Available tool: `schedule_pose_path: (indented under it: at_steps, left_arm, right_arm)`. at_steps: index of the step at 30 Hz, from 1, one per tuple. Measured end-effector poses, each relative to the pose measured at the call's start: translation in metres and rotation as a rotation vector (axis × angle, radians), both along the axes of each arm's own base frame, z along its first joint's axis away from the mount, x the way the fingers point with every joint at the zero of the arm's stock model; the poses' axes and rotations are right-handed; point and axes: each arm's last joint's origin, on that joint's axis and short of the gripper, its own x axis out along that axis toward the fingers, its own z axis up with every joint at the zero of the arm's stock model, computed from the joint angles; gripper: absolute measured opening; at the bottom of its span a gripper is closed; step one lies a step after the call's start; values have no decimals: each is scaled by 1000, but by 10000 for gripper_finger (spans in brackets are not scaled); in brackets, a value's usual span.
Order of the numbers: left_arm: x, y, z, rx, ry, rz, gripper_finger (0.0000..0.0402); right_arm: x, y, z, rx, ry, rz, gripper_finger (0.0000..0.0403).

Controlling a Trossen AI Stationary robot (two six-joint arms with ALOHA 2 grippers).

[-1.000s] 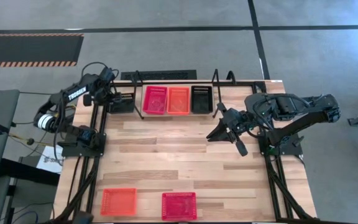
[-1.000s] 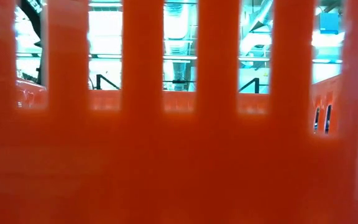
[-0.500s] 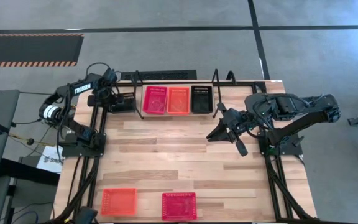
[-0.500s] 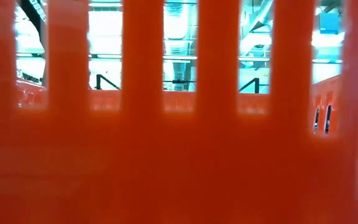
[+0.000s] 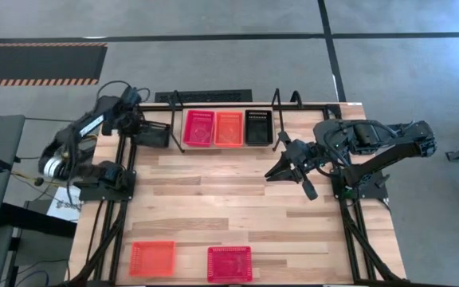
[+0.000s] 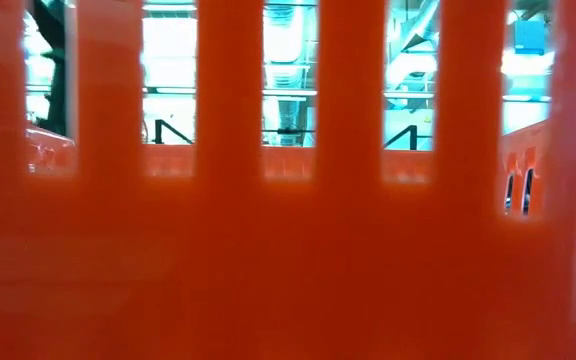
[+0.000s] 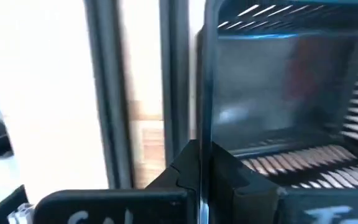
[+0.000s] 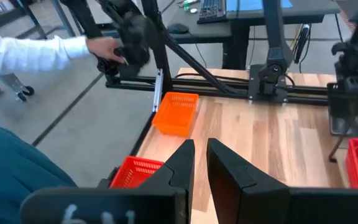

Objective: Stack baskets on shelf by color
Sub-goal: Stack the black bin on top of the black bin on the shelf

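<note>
overhead camera looks straight down on the whole table [image 5: 237, 199]; the low one sits pressed against an orange basket [image 6: 288, 250], peering through its slots; left wrist camera hangs close over a black basket [image 7: 291, 99]; right wrist camera faces across the table, sharing that orange basket

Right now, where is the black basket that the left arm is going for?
In the high view, the black basket sits at the table's far left corner, just left of the shelf, with the left tool shut on its rim.
</note>
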Motion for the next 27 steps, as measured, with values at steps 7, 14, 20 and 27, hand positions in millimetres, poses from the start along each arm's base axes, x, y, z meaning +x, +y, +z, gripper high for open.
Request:
schedule_pose_path:
  at_steps: [7, 14, 20, 27]
  left_arm:
    - [-18, -48, 65, 299, -82, 80, 0]
    - [-38, -106, 117, 554, -194, 112, 0]
    - [-48, -143, 153, 736, -365, 71, 0]
    - [-54, -163, 185, 881, -430, 19, 0]
  right_arm:
    - [2, -8, 0, -9, -2, -32, 66]
    - [3, -18, 0, -9, -2, -76, 66]
    - [5, -30, 0, -29, -11, -183, 66]
    - [44, -56, -19, -110, 12, -555, 66]
